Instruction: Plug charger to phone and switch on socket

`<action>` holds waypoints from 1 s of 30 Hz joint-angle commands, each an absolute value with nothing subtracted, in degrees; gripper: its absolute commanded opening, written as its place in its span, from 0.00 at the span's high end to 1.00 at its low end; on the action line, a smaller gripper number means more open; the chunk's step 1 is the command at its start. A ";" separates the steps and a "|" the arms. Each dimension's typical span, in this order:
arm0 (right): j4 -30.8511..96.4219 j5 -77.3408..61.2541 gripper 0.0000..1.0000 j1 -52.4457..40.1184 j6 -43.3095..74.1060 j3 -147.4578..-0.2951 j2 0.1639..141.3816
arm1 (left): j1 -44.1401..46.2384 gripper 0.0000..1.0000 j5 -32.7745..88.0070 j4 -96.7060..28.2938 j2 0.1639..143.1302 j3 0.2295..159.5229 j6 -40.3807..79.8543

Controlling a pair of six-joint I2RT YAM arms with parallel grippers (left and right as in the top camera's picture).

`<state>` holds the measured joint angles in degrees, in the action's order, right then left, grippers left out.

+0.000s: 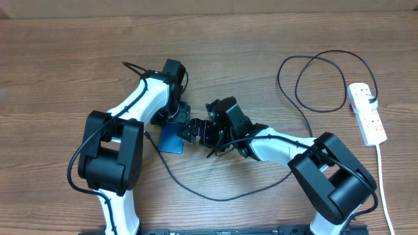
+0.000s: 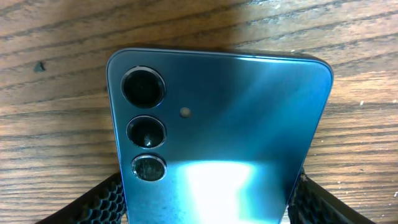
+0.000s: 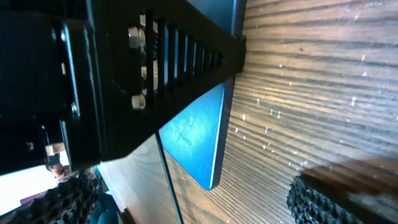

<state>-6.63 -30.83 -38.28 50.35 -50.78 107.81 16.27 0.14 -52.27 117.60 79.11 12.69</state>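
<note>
The phone (image 1: 171,140) lies blue back up on the table, its three lenses clear in the left wrist view (image 2: 217,124). My left gripper (image 1: 176,121) is closing on the phone, one finger on each long side (image 2: 205,214). My right gripper (image 1: 194,131) is open just right of the phone, whose edge shows in the right wrist view (image 3: 205,137). The charger's thin black cable (image 1: 215,196) runs across the table in front of the phone without being held (image 3: 166,180). Its connector tip lies just left of the phone. Its plug (image 1: 371,100) sits in the white socket strip (image 1: 367,121).
The cable makes a wide loop (image 1: 320,81) at the back right. The strip's white cord (image 1: 384,189) runs toward the front right edge. The two arms crowd the middle of the wooden table (image 1: 65,65).
</note>
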 commanded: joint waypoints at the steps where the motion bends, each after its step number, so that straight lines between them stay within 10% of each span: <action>1: -5.80 -30.41 0.00 -38.61 48.99 -49.80 110.30 | 16.21 0.33 2.94 -52.53 122.93 75.50 10.87; 30: -18.83 -25.87 0.00 -43.97 55.86 -49.82 118.04 | 10.46 0.32 16.82 -56.45 122.93 75.53 1.63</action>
<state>-19.38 -31.14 -42.41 53.76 -51.59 113.06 10.15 12.40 -55.96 117.54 79.48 3.68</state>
